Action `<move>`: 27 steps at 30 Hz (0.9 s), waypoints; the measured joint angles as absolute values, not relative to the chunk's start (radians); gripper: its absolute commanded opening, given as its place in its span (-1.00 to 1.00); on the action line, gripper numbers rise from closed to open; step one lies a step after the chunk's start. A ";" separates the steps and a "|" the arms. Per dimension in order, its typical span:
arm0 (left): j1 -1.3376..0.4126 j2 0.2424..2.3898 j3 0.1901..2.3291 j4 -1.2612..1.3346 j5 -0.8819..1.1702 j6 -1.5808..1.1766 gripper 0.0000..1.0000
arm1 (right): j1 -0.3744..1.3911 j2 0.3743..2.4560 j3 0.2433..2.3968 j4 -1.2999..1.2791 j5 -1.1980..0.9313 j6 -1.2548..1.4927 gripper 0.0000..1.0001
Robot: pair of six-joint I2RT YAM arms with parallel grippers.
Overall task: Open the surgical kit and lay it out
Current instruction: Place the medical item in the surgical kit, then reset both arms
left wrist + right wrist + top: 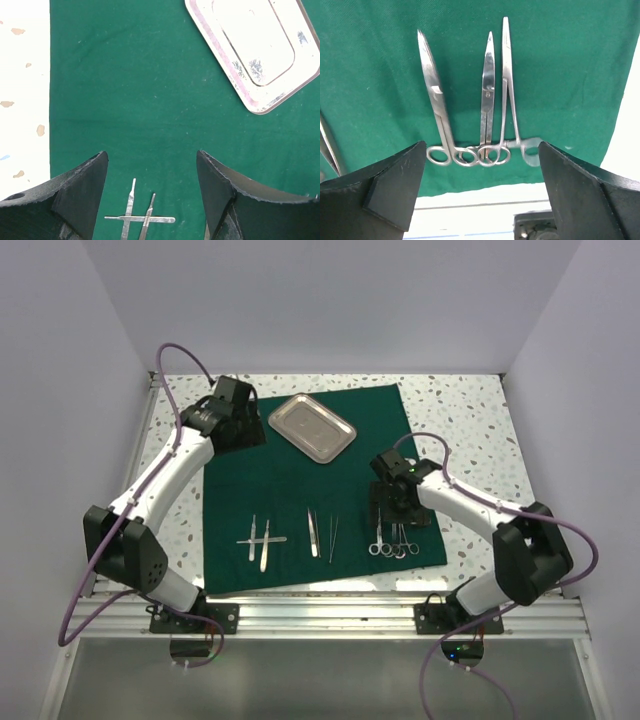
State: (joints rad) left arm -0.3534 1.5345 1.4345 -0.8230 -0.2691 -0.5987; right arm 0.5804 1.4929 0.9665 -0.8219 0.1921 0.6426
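Note:
The dark green cloth (300, 490) lies spread flat on the table. The steel tray (312, 427) sits empty on its far part; it also shows in the left wrist view (260, 50). Three scalpels (260, 540) lie crossed at the near left, also in the left wrist view (139, 217). Two tweezers (322, 533) lie in the middle. Ring-handled scissors and clamps (392, 540) lie at the near right, also in the right wrist view (480, 120). My left gripper (152, 165) is open and empty above the cloth's far left. My right gripper (482, 155) is open and empty above the scissors' rings.
The speckled white tabletop (470, 420) surrounds the cloth. White walls close in the back and both sides. An aluminium rail (330, 615) runs along the near edge, with both arm bases bolted to it.

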 measured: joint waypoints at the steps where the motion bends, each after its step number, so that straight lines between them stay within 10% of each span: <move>1: -0.353 1.534 1.435 -0.823 -0.269 -0.598 0.49 | 0.580 1.488 0.971 -0.830 0.192 0.642 0.97; 17: -0.353 1.381 1.434 -0.840 -0.336 -0.552 0.52 | 0.580 1.078 1.601 -1.002 0.281 0.532 0.97; 27: -0.353 1.338 1.464 -0.855 -0.377 -0.531 0.52 | 0.580 0.939 1.526 -1.016 0.279 0.459 0.97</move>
State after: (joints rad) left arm -0.3534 1.3380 1.4643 -0.8547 -0.3771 -0.5308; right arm 0.5804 0.9394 1.5261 -1.0164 0.2787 0.4587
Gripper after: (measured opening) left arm 0.762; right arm 0.983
